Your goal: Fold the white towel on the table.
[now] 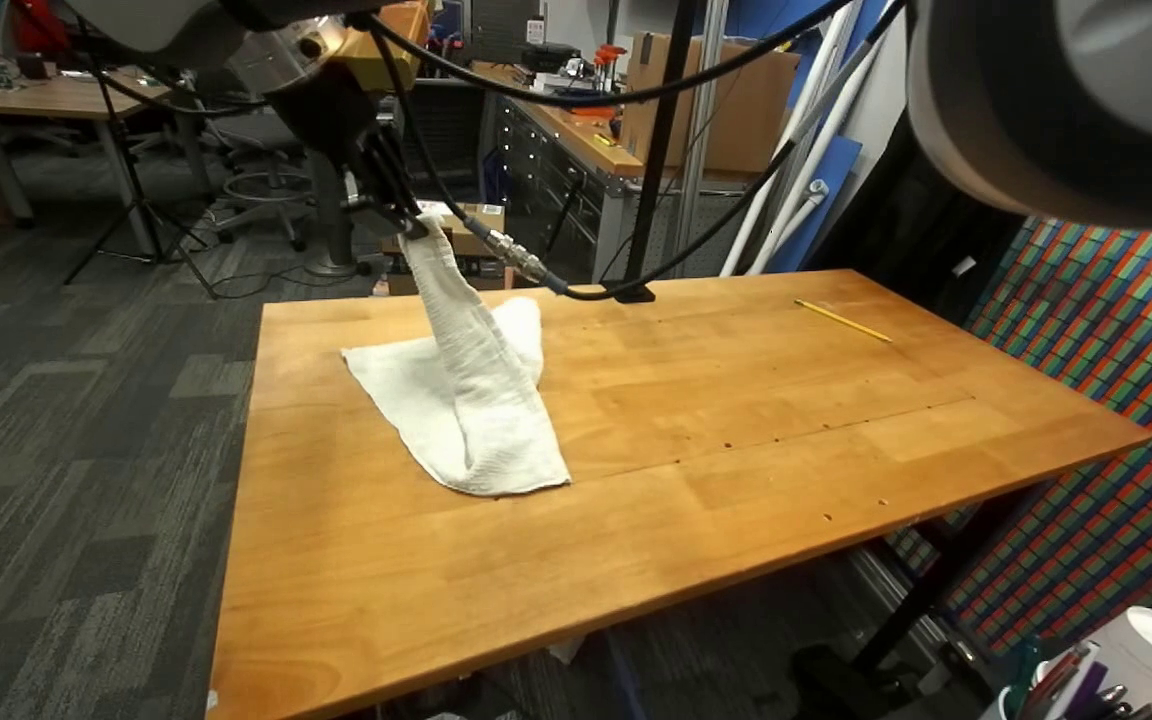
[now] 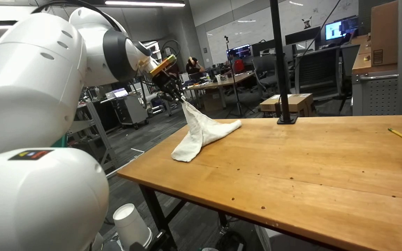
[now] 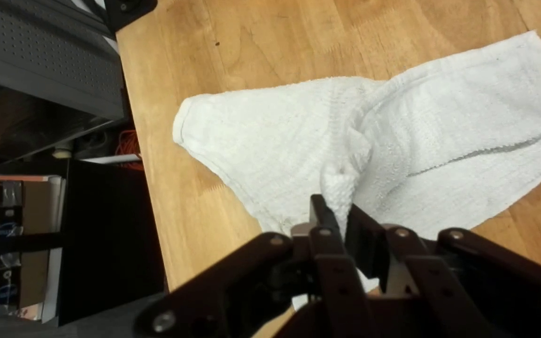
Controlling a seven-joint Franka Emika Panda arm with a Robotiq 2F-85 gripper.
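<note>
Rounded white arm (image 2: 30, 90), black cable (image 1: 586, 100), screw-dotted black pincer (image 3: 337, 211)

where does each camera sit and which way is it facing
In an exterior view: raised, looking down across the table; arm and gripper at the top.
In an exterior view: beside the arm, white links filling the left; faces the towel.
Wrist view: behind the gripper fingers, seen at the bottom; faces down at the towel.
Both exterior views share table, towel, gripper and pencil.
</note>
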